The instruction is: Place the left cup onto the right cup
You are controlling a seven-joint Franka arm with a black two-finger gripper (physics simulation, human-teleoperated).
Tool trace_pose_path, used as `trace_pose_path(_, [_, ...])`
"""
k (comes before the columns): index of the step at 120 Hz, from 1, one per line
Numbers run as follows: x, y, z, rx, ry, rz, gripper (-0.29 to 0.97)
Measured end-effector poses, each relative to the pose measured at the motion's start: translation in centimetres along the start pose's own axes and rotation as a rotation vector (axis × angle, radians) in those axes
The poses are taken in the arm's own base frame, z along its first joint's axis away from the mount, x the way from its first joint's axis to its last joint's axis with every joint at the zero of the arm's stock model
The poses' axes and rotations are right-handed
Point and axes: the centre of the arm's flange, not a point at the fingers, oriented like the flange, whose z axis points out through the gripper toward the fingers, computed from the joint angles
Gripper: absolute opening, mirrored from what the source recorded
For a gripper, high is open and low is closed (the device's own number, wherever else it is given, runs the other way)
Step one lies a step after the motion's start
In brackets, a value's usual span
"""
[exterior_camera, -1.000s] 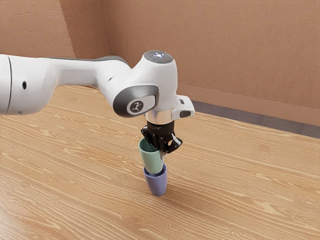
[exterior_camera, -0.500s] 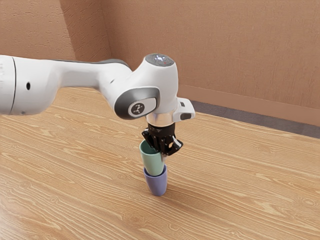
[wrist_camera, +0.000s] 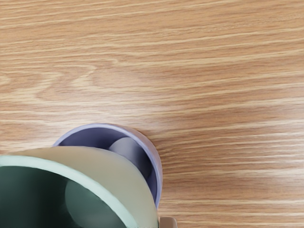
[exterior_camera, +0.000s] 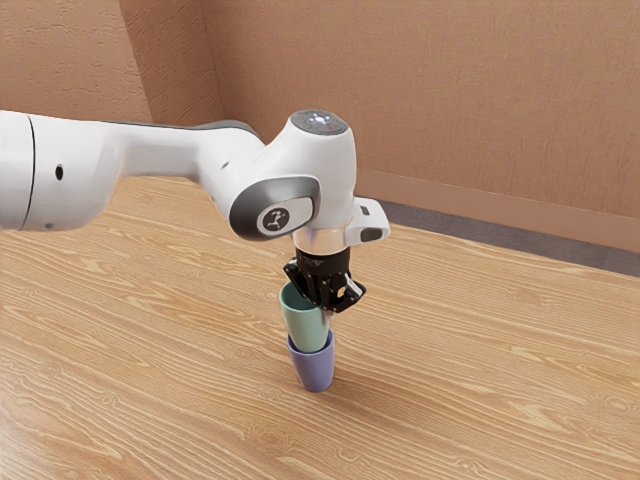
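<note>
Near the middle of the exterior view, the black tool hangs straight down from the white arm and is clenched on the far rim of the green cup. That cup sits just under the tool, leaning slightly toward the exterior view's left, with its base nested inside the purple cup standing on the wooden table. From the wrist, the green cup overlaps the purple cup's rim.
</note>
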Motion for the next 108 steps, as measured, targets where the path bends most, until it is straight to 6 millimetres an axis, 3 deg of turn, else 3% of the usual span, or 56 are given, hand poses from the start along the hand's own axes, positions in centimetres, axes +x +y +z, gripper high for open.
trace_pose_path(25, [0.04, -0.05, 0.14, -0.002, -0.003, -0.001, -0.03])
trace_pose_path(51, [0.06, -0.03, 0.36, -0.005, -0.008, 0.002, 0.35])
trace_pose_path(67, [0.07, -0.02, 0.41, -0.005, -0.009, 0.003, 0.51])
trace_pose_path(108, [0.07, -0.02, 0.41, -0.005, -0.009, 0.006, 0.64])
